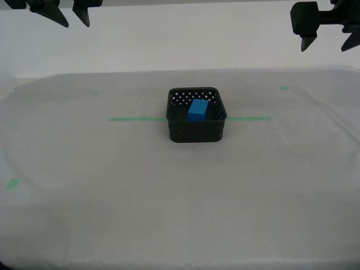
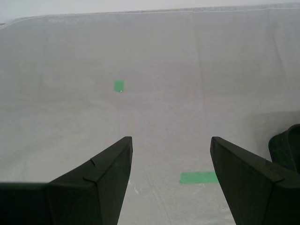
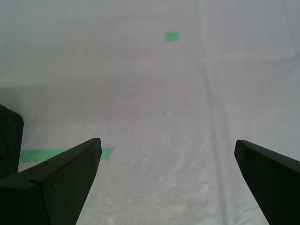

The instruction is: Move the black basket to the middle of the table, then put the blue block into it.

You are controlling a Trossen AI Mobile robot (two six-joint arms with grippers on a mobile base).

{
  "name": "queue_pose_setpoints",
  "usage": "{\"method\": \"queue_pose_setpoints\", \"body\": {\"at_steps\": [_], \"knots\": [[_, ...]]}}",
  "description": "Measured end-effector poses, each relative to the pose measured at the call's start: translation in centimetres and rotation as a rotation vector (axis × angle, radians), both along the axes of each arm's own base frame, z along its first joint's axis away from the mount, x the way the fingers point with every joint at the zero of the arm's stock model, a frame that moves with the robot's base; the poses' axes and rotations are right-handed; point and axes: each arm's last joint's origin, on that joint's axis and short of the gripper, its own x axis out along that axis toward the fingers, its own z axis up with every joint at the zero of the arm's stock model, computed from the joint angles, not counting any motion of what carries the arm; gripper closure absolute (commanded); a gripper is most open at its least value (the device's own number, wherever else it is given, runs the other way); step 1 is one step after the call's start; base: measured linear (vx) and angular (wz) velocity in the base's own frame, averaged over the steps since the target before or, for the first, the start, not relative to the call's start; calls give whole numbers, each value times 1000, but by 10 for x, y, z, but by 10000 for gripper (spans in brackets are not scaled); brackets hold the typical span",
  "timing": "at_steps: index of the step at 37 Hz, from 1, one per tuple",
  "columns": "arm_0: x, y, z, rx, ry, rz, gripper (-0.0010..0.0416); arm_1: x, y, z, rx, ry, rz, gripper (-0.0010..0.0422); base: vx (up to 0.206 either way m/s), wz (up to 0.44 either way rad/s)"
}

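Observation:
The black basket (image 1: 194,132) stands in the middle of the table (image 1: 169,214), across the thin green tape line (image 1: 135,118). The blue block (image 1: 197,109) lies inside the basket. My second gripper (image 1: 76,22) hangs open and empty high at the exterior view's upper left, far from the basket. In the second wrist view, my second gripper (image 2: 171,139) has its jaws apart and a corner of the basket (image 2: 287,145) shows at the edge. My first gripper (image 1: 324,45) hangs open and empty at the upper right. In the first wrist view, my first gripper (image 3: 167,140) has the basket's edge (image 3: 9,140) beside it.
Small green tape marks sit on the cloth at the far left (image 1: 94,91), far right (image 1: 284,87) and near left (image 1: 12,183). The cloth has wrinkles toward its right side. A white wall stands behind the table.

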Motion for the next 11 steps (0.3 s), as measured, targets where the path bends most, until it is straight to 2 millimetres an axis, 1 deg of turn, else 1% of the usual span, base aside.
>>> {"method": "queue_pose_setpoints", "body": {"at_steps": [11], "knots": [[0,0,0,0,0,0,7,0,0,0,0,0,0,188,0,0]]}}
